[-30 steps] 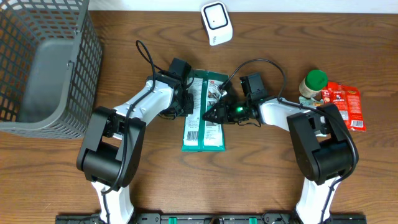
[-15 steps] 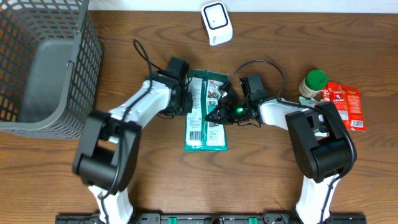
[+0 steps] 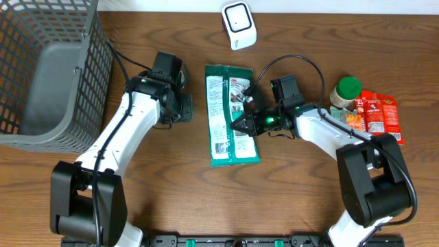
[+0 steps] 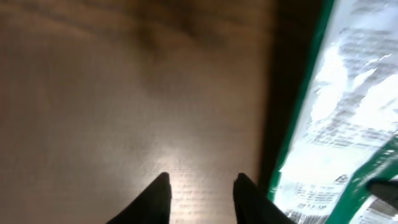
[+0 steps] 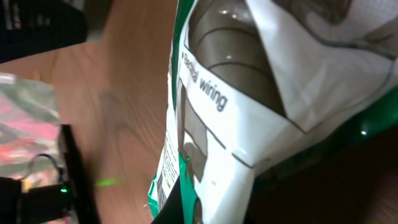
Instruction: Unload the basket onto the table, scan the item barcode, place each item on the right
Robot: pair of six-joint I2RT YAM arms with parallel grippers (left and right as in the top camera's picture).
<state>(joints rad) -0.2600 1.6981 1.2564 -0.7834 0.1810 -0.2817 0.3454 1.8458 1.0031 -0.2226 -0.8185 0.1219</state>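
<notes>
Barcode (image 3: 218, 146) seen overhead; wrist view: right pincer (image 5: 185, 190) pinching packet (image 5: 249, 93).

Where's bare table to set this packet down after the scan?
Bare wood lies near the front edge, below the green packet, between the left arm base and the right arm base. Another strip runs along the back edge between the basket and the scanner. It is crowded on the right, where the jar and the red packets sit together.

One green packet (image 3: 232, 116), one scanner (image 3: 239, 25), one basket (image 3: 58, 82)
</notes>
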